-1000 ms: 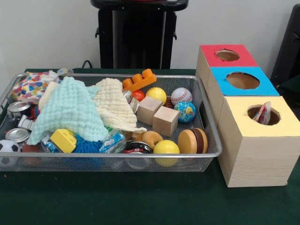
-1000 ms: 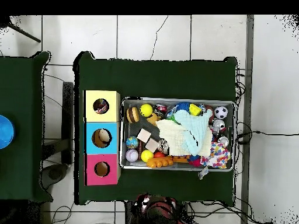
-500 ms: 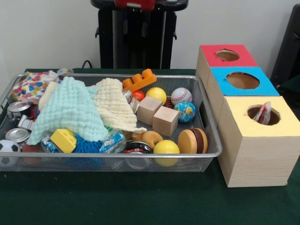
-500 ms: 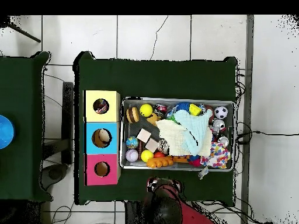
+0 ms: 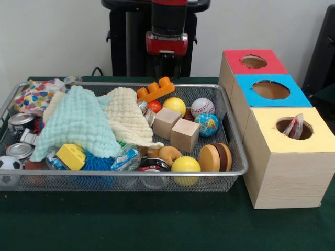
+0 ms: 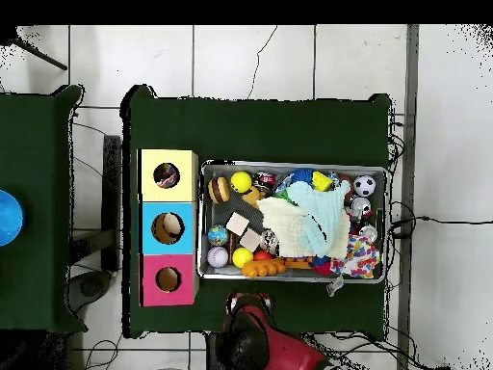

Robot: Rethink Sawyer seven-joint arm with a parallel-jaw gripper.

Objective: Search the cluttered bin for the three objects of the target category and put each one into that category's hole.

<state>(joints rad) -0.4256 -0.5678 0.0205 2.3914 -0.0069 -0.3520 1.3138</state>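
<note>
A wire mesh bin holds a jumble of items. Balls lie at its right end: a baseball, a globe ball and two yellow balls. Two wooden cubes sit beside them. Pale green and cream cloths cover the middle. Three boxes with holes stand to the right, topped red, blue and yellow. A packet sticks out of the yellow box's hole. My gripper hangs behind the bin's far rim, above the table, holding nothing that I can see.
An orange toy brick leans on the far rim. Tin cans and a small soccer ball lie at the bin's left end, with a patterned cloth behind. A round wooden disc pair rests at the front right.
The red arm has come down into the front view behind the bin, and in the overhead view it has reached further toward the bin's edge. The bin's contents have not moved.
</note>
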